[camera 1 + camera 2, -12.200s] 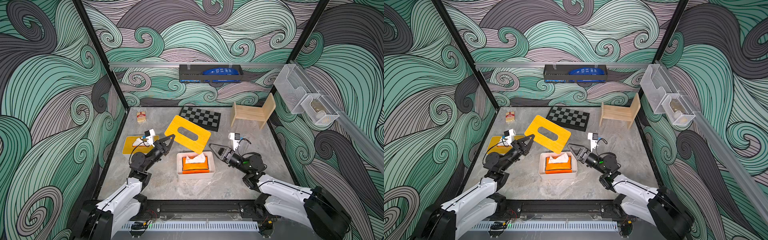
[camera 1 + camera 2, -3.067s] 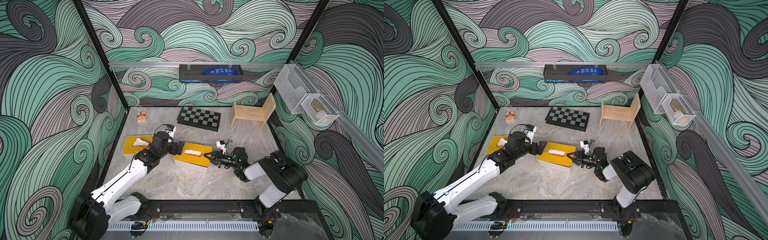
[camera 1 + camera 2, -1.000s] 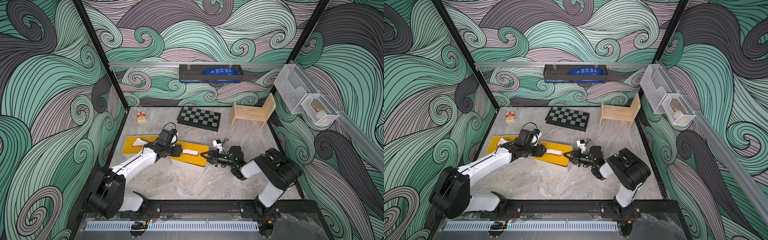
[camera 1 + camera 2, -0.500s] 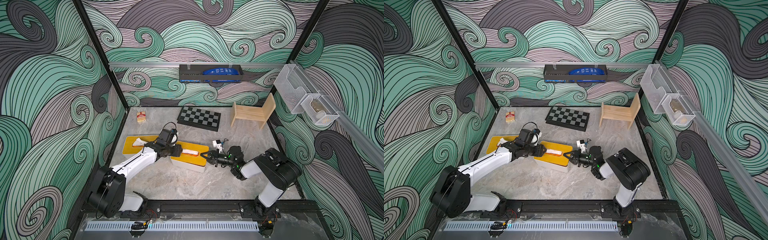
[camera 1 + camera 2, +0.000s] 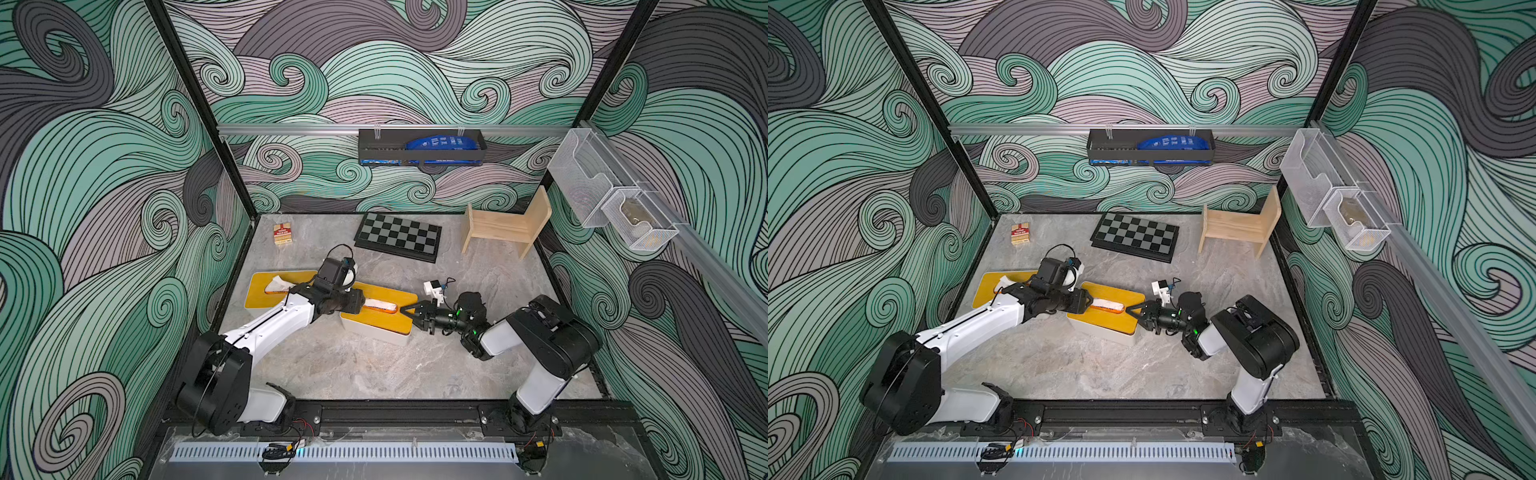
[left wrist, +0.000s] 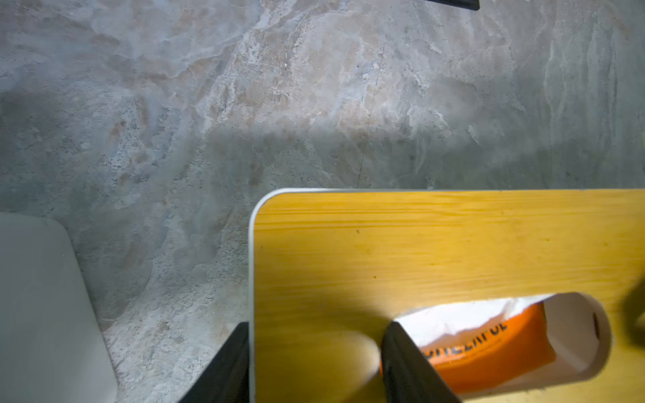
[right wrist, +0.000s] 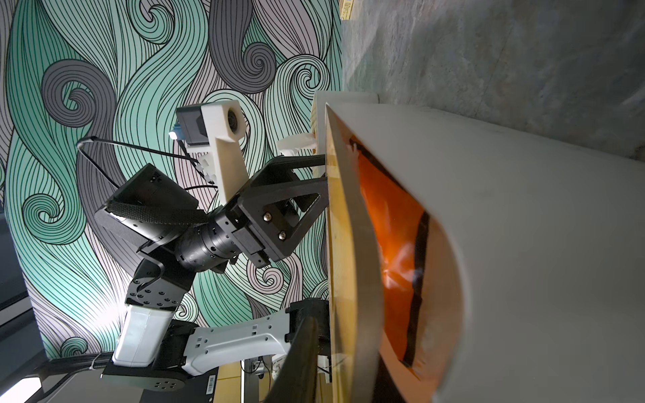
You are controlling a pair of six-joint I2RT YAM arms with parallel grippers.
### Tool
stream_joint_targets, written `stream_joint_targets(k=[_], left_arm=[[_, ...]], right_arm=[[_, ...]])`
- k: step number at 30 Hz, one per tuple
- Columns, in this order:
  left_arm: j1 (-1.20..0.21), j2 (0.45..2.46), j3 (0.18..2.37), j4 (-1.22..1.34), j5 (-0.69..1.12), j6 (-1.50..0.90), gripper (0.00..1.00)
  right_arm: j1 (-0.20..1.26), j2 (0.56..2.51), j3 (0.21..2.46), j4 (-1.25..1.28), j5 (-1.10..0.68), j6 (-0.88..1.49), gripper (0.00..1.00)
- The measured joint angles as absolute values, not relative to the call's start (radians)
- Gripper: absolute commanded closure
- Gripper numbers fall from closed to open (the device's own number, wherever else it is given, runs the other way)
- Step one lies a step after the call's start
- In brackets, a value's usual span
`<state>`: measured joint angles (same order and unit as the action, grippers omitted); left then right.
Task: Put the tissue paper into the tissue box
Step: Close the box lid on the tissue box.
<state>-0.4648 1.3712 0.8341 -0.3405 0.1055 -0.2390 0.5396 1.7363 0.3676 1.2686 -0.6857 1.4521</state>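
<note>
In both top views the tissue box [image 5: 376, 332] sits on the desk [image 5: 353, 365] with its long axis running from about 10 o'clock to 4 o'clock. Its yellow lid [image 5: 390, 320] is on top, and the tissue paper [image 5: 381, 306] shows white in the lid's slot, inside the box. The left claw [image 5: 360, 302] is at the 10 o'clock end and the right claw [image 5: 1133, 316] at the 4 o'clock end. The paper lies between them, nearer the left claw. The right claw's jaws look slightly parted at the lid's edge; I cannot tell whether they pinch it.

In the left wrist view the left claw is closed on the lid's end strip: one of its fingers [image 6: 223, 370] is outside the short edge and the other is down in the slot, touching the tissue paper [image 6: 453, 314] above its orange pack [image 6: 488, 356].

In the right wrist view both fingers of the right claw show, one on the lid's outer face and the other under the lid. The lid [image 7: 349, 244] appears to stand off the box wall [image 7: 523, 244] at this end (the orange pack shows in the gap). Seating that end probably falls to the right claw, which is closer to it.
</note>
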Motion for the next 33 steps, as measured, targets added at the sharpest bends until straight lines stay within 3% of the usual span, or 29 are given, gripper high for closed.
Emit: stream_joint_targets(k=[33], left_arm=[[-0.466, 1.375, 0.836, -0.344, 0.089, -0.231, 0.54]], right_arm=[[0.355, 1.362, 0.373, 0.667, -0.712, 1.092, 0.57]])
